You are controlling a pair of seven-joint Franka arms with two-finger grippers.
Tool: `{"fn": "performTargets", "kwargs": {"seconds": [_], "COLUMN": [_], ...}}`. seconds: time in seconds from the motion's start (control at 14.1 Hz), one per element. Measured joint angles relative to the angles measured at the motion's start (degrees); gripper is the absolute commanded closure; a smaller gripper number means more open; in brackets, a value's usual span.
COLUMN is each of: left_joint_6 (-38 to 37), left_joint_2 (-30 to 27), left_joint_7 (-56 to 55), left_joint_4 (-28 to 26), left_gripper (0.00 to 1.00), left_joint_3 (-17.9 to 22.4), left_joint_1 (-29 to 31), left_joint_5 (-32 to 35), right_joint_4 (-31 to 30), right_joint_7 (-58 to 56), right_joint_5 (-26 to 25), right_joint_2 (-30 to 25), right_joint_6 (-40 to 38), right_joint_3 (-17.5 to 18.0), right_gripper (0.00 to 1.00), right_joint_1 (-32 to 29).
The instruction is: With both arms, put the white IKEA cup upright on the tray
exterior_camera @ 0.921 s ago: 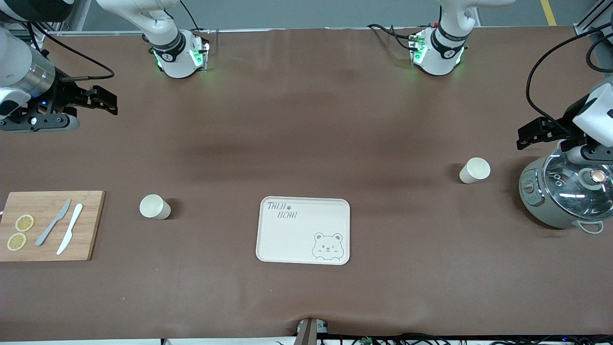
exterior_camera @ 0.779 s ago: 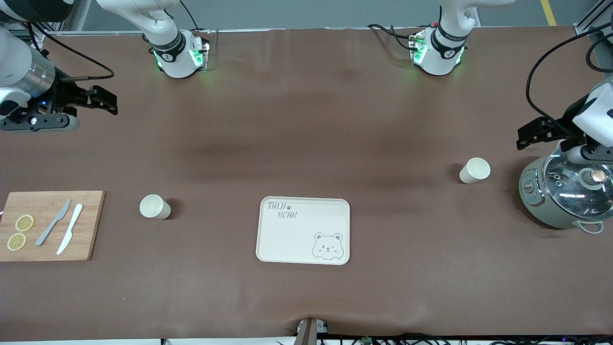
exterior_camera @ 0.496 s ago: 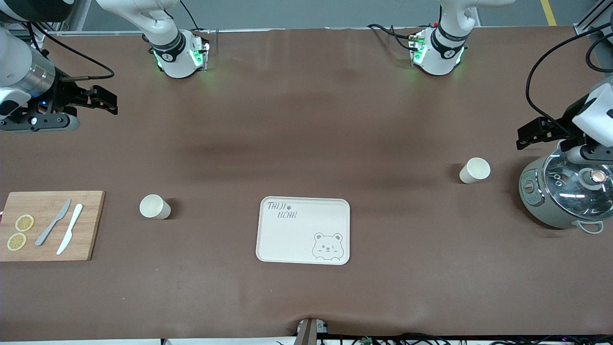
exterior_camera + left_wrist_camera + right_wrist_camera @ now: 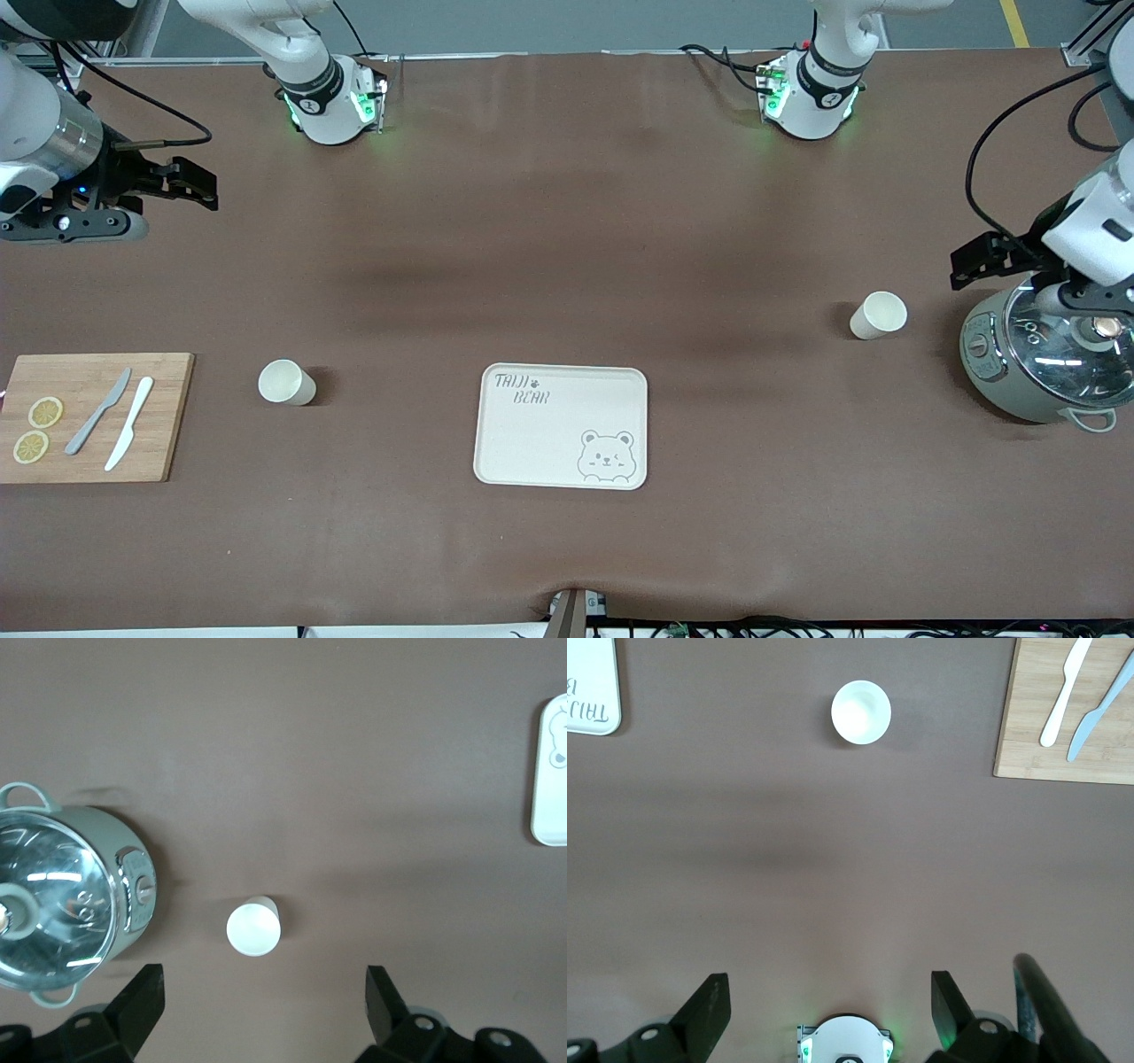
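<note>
- the table (image 4: 567, 221) wears a plain brown cover.
- the tray (image 4: 532, 443) is cream, with a grey line-drawn bear face and grey "taiji bear" lettering.
- both cups (image 4: 285, 383) (image 4: 878, 315) are white.
- the cutting board (image 4: 159, 416) is light wood, carrying two yellow lemon slices (image 4: 37, 430), a grey knife (image 4: 97, 411) and a white knife (image 4: 129, 435).
- the pot (image 4: 997, 381) is pale grey-green under a clear glass lid.
- the arms (image 4: 837, 71) are glossy white with black bands.

Open brown table (image 4: 567, 248) all round the tray (image 4: 561, 425) — nothing on it. Below the wide-spread left gripper (image 4: 264, 1001), one cup (image 4: 254, 927) standing free, only the lidded pot (image 4: 66, 895) close beside. Under the open right gripper (image 4: 831, 1005), bare table up to the other cup (image 4: 861, 711) — cutting board (image 4: 1067, 713) with knives well off.
</note>
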Motion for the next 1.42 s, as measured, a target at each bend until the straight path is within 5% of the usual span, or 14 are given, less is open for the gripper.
{"fn": "performTargets", "kwargs": {"seconds": [0.99,1.42], "left_joint_6": [32.3,40.3], "left_joint_2": [-0.3,-0.3], "left_joint_7": [0.3,1.7], "left_joint_4": [-28.9,-36.6], "left_gripper": [0.00,0.00], "left_joint_3": [-0.4,-0.4], "left_joint_1": [-0.1,0.1], "left_joint_5": [0.0,0.0], "right_joint_4": [-0.1,-0.1], "right_joint_7": [0.0,0.0], "right_joint_5": [0.0,0.0], "right_joint_2": [0.0,0.0], "right_joint_6": [0.1,0.0], "right_joint_3": [0.0,0.0], "right_gripper": [0.00,0.00], "right_joint_1": [0.0,0.0]}}
